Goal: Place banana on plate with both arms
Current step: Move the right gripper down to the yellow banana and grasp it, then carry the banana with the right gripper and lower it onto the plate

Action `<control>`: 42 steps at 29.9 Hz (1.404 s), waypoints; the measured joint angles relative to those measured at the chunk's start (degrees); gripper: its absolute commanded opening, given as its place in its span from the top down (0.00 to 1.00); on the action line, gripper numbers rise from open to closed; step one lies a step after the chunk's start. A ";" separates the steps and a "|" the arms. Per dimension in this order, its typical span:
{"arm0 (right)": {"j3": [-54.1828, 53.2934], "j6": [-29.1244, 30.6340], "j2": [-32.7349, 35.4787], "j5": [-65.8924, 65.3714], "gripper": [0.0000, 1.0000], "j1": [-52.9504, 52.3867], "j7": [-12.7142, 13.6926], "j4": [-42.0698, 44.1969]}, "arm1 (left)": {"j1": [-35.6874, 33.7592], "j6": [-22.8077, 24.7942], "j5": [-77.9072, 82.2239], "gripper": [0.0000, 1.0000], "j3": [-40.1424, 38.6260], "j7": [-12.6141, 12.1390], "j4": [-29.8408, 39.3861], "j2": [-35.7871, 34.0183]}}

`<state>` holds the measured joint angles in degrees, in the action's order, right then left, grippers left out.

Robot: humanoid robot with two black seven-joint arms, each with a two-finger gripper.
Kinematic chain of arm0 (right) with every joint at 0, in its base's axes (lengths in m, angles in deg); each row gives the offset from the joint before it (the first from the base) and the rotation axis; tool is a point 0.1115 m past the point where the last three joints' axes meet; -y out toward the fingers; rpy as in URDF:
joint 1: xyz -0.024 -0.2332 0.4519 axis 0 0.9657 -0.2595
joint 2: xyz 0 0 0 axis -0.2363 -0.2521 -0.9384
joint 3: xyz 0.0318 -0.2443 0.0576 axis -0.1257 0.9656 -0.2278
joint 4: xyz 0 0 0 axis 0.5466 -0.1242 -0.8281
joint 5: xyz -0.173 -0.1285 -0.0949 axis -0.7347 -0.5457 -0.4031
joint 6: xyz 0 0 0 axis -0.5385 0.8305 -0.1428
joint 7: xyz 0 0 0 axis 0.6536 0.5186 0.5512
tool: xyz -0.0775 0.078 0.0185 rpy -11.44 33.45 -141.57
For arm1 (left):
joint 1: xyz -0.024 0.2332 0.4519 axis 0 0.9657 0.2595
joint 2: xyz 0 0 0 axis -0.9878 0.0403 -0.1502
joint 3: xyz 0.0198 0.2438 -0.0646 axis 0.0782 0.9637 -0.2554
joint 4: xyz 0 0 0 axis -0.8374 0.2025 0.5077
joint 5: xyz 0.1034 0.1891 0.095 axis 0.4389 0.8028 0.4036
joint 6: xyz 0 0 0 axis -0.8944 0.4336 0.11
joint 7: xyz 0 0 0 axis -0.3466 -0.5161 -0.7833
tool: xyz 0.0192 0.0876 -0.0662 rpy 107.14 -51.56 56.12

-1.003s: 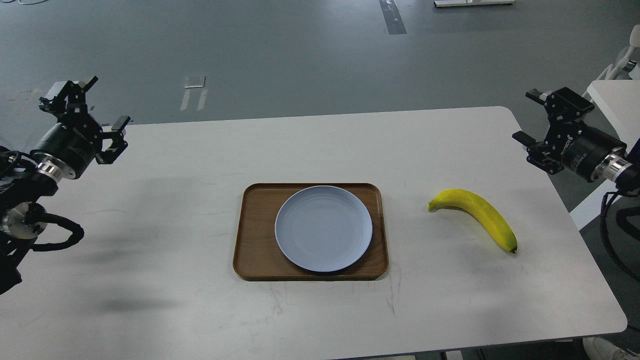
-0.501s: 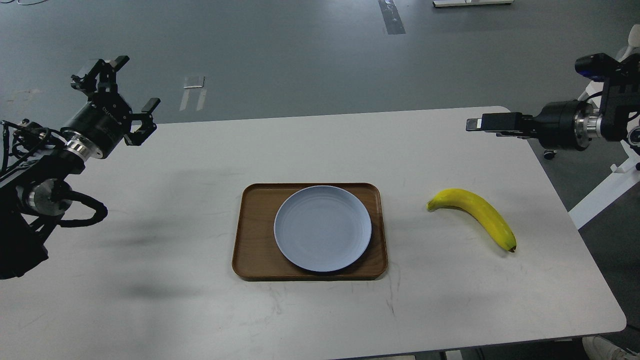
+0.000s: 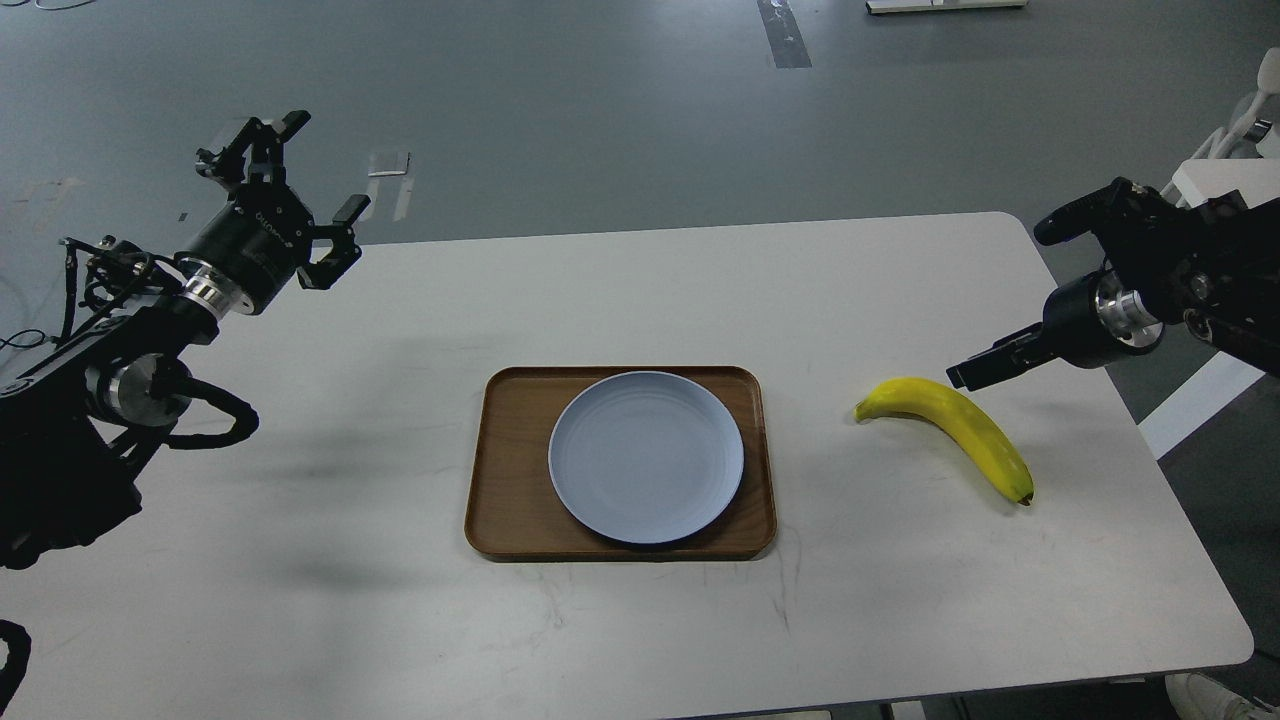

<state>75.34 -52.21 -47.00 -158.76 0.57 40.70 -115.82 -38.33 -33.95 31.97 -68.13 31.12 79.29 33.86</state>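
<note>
Status: the banana [image 3: 950, 432] lies flat on the white worktop [image 3: 400, 620], well to the right of the wooden tray [image 3: 508, 480] and apart from it. The plate [image 3: 646, 457] sits inside that tray and carries nothing.

Change over the last second: the right arm has swung inward and dropped, so the right pincer [image 3: 975, 366] now points down and to the left, just above and beside the banana's middle, not touching it. It is seen edge-on; whether its fingers are spread or together cannot be told. The left pincer [image 3: 290, 190] has moved forward and inward, fingers spread wide, empty, raised over the far left corner of the worktop, well away from plate and banana.

Assessment: the approach to the banana is under way; no grasp yet exists
</note>
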 measured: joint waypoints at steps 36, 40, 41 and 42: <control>4.42 -5.41 -0.99 1.14 1.00 -3.21 0.01 -4.35 | -1.22 0.00 0.02 0.00 0.03 -0.03 0.00 -0.60; 4.19 -5.07 1.06 2.66 1.00 -11.05 0.01 -10.70 | -1.80 0.00 0.02 0.00 0.09 -0.08 0.00 -0.25; 4.19 -4.92 1.10 3.42 1.00 -12.58 0.00 -11.76 | -1.98 0.00 0.02 0.00 0.11 -0.08 0.00 -0.20; 4.19 -4.72 0.90 4.50 1.00 -14.20 0.01 -12.55 | -2.09 0.00 0.02 0.00 0.11 -0.09 -0.01 -0.18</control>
<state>79.53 -56.93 -46.10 -154.26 -13.62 40.71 -128.37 -40.42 -33.95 31.99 -68.02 31.03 79.28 33.68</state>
